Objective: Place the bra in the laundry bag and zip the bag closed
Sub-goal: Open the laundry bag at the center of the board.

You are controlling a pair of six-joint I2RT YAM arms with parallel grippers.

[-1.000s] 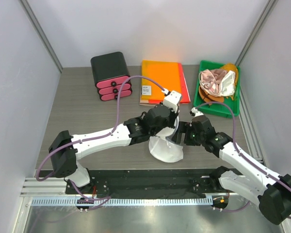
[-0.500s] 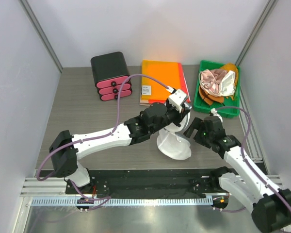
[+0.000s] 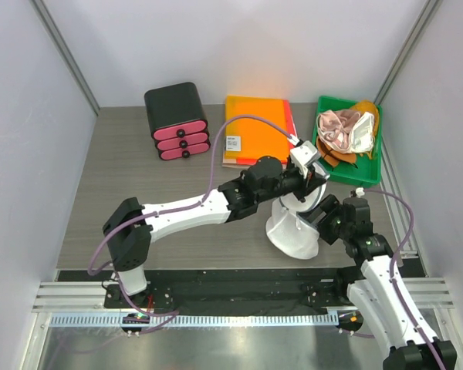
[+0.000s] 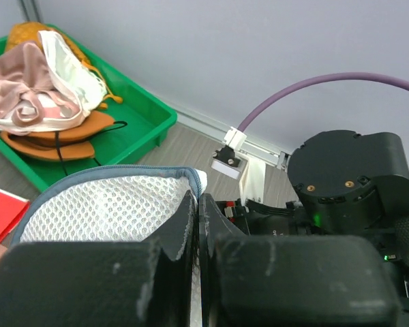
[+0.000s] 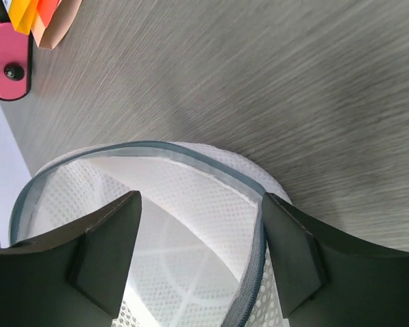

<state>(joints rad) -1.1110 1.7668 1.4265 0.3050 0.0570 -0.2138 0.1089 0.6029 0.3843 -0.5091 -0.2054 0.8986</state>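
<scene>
The laundry bag (image 3: pixel 295 231) had travelled right toward the green tray (image 3: pixel 366 176), rim clamped in the left fingers (image 4: pixel 189 221); the open right fingers (image 5: pixel 105 238) needed to seize the opposite rim squarely.

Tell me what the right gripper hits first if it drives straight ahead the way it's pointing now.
The white round mesh laundry bag with the dark zipper rim: it fills the gap between the right gripper's open jaws, so its rim or inner mesh likely comes first, before the grey wood-grain table.
</scene>
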